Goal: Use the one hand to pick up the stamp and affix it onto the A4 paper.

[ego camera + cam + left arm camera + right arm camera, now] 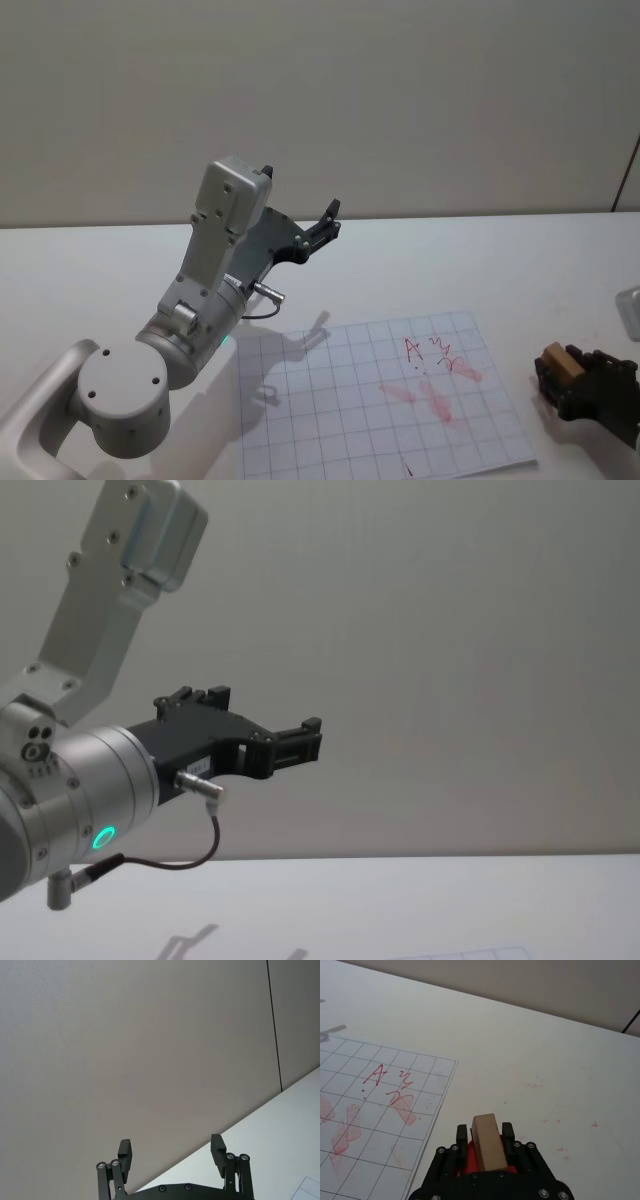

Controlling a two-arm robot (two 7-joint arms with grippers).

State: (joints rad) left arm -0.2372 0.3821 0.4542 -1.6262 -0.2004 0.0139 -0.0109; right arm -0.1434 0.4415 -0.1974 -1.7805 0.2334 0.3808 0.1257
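Right gripper (484,1131) closing on the tan stamp (488,1146), one black finger to each side, block upright between them with a red part at its foot; seen from the head camera, low at the right of the table, just beside the right edge of the A4 paper (340,400) and off the sheet; impossible to tell whether touching the tabletop or held just above it. On the ruled sheet, red marks: a letter A, scribbles, several smeared patches. Up at the left, raised high above the table, left gripper (322,228) with fingers spread wide and nothing between them, aimed toward the wall; behind it a pale grey arm (220,230) with a small green light (103,837) on its round joint. Underneath, a white table (480,260), faint red specks near the stamp; beyond, a plain beige wall (400,100).
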